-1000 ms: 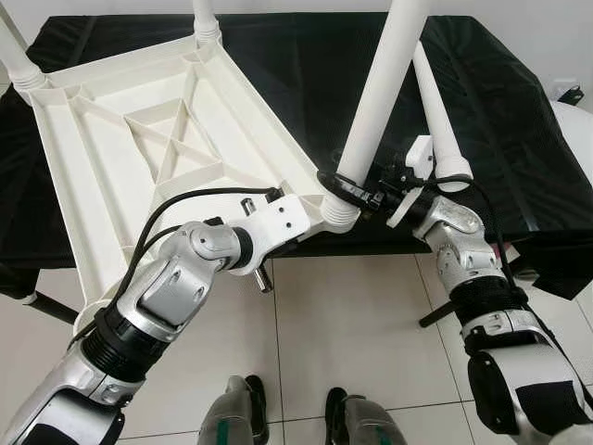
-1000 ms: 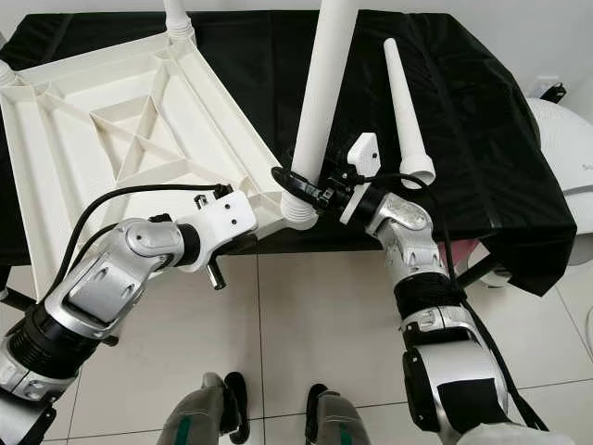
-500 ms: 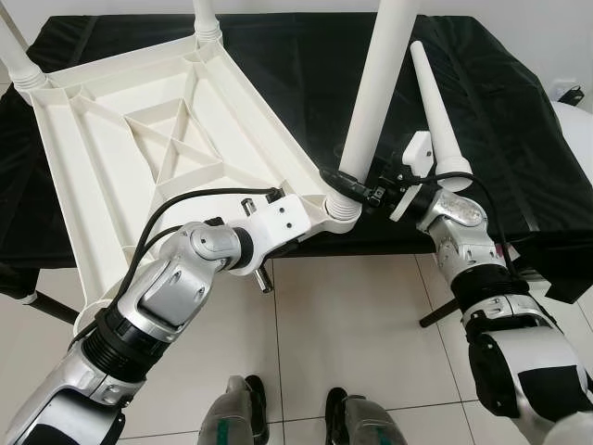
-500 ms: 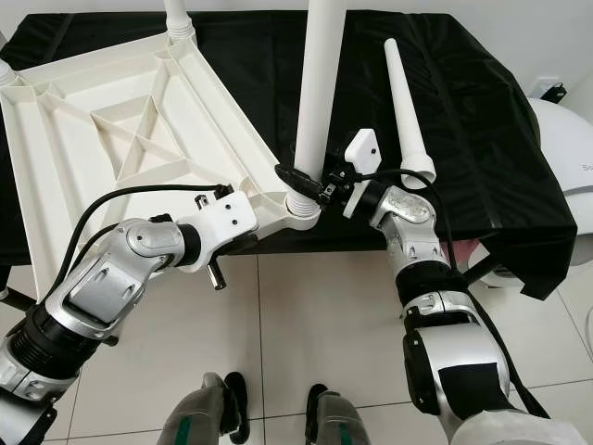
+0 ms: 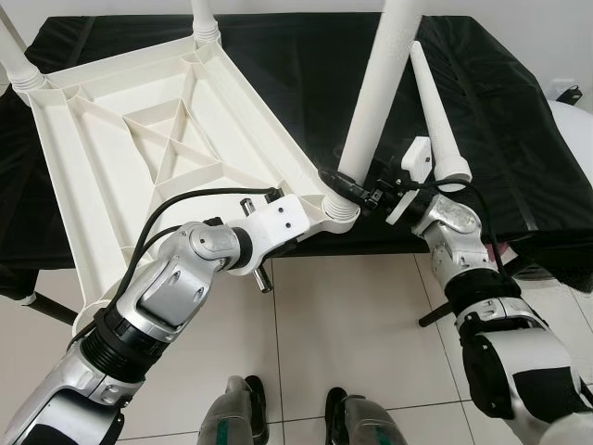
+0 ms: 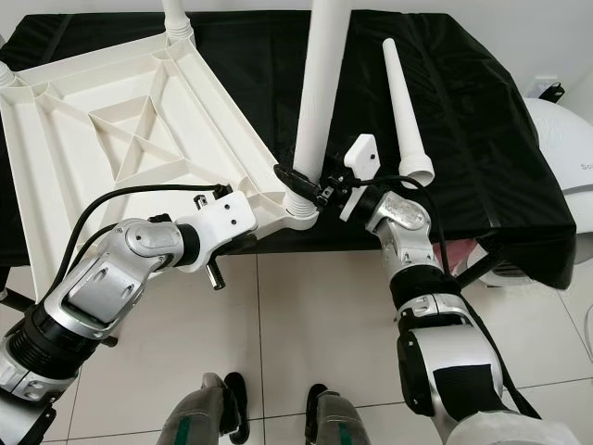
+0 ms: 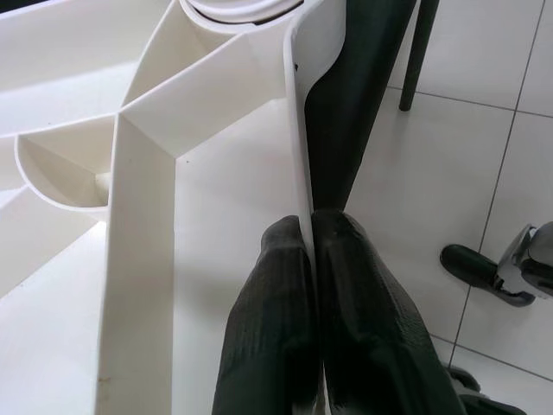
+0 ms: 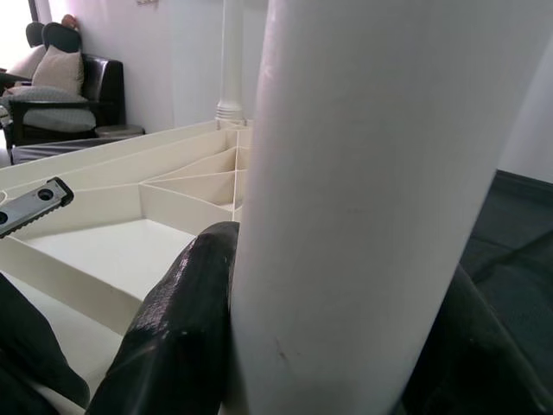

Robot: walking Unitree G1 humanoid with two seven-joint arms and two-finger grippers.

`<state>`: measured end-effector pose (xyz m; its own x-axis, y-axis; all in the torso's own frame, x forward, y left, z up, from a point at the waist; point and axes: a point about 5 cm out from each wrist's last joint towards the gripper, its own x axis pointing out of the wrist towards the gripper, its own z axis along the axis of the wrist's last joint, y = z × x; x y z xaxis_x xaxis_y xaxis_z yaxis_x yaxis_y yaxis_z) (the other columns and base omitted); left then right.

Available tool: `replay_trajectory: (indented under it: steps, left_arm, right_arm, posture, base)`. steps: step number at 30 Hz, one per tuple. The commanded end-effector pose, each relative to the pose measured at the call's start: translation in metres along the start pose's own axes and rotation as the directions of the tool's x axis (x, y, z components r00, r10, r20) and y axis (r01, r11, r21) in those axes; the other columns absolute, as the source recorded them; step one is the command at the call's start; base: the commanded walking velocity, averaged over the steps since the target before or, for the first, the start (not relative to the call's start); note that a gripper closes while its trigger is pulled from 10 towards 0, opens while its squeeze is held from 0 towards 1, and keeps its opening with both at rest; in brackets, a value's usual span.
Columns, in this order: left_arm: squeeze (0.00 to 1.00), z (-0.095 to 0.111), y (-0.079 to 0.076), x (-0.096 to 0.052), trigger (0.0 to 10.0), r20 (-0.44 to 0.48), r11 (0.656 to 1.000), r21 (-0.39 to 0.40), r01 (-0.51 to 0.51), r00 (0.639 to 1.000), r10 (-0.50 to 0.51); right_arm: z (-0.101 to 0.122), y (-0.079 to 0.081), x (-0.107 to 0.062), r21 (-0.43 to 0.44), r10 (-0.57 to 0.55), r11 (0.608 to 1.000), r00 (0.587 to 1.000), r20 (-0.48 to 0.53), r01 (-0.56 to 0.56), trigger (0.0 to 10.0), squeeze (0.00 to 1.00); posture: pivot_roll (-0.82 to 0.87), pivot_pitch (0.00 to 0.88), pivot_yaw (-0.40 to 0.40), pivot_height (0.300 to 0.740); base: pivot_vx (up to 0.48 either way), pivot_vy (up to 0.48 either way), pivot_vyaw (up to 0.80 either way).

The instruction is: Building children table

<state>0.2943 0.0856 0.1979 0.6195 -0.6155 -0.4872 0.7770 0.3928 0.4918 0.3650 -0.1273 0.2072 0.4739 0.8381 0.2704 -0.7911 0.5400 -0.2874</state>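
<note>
The white plastic table top (image 5: 139, 139) lies upside down on a black-clothed table, its ribbed underside facing up. Two legs (image 5: 206, 19) stand fitted at its far corners. My left gripper (image 7: 309, 233) is shut on the thin rim (image 7: 298, 130) by the near right corner. A third white leg (image 5: 380, 83) stands in that corner's socket, leaning slightly right. My right gripper (image 5: 345, 184) is shut around its base, with one black finger (image 8: 186, 311) on each side. A loose tapered leg (image 5: 435, 111) lies on the cloth just right of the right wrist.
The black cloth (image 5: 500, 120) hangs over the table's front edge. Below it is a pale tiled floor with my feet (image 5: 241, 408) and a dark table leg (image 5: 435, 311). A white rounded object (image 6: 565, 139) sits at the far right. A sofa (image 8: 60, 95) stands in the background.
The held leg tipped a little to the left and has come back to the right, with the right wrist shifting slightly. The left arm and the table top have stayed put.
</note>
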Motion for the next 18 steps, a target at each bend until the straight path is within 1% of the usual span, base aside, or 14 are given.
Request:
replay_trajectory:
  steps: [1, 6, 8, 12, 14, 18]
  left_arm:
    - [0.00, 0.0068, 0.0038, -0.0067, 10.0, 0.021, 0.998, 0.044, -0.055, 0.998, 0.054]
    - [0.00, 0.0080, 0.0045, -0.0066, 10.0, 0.024, 0.997, 0.044, -0.055, 0.998, 0.054]
    - [0.00, 0.0093, 0.0045, -0.0066, 10.0, 0.028, 0.997, 0.043, -0.056, 0.998, 0.055]
    - [0.00, 0.0098, 0.0043, -0.0067, 10.0, 0.030, 0.997, 0.043, -0.057, 0.998, 0.056]
    - [0.00, 0.0103, 0.0037, -0.0070, 10.0, 0.032, 0.997, 0.040, -0.060, 0.998, 0.059]
    - [0.00, 0.0105, 0.0029, -0.0074, 10.0, 0.032, 0.997, 0.036, -0.064, 0.998, 0.063]
  right_arm:
    - [-0.0214, 0.0117, -0.0072, 0.058, 0.034, 0.998, 0.996, -0.080, -0.029, 10.0, 0.00]
    - [-0.0240, 0.0122, -0.0077, 0.061, 0.054, 0.997, 0.994, -0.099, -0.048, 10.0, 0.00]
    - [-0.0233, 0.0119, -0.0053, 0.063, 0.087, 0.995, 0.990, -0.112, -0.081, 10.0, 0.00]
    - [-0.0227, 0.0119, -0.0042, 0.065, 0.104, 0.993, 0.988, -0.118, -0.097, 10.0, 0.00]
    - [-0.0214, 0.0114, -0.0016, 0.072, 0.150, 0.987, 0.979, -0.136, -0.141, 10.0, 0.00]
    - [-0.0214, 0.0115, -0.0001, 0.077, 0.181, 0.982, 0.971, -0.154, -0.170, 10.0, 0.00]
  posture:
    - [-0.01, 0.220, -0.011, 0.740]
    - [-0.01, 0.220, -0.011, 0.740]
    - [-0.01, 0.222, -0.018, 0.740]
    - [-0.01, 0.222, -0.018, 0.740]
    - [-0.01, 0.221, -0.027, 0.740]
    - [-0.01, 0.221, -0.034, 0.740]
  base:
    - [0.000, 0.000, 0.00]
    - [0.000, 0.000, 0.00]
    - [0.000, 0.000, 0.00]
    - [0.000, 0.000, 0.00]
    - [0.000, 0.000, 0.00]
    - [0.000, 0.000, 0.00]
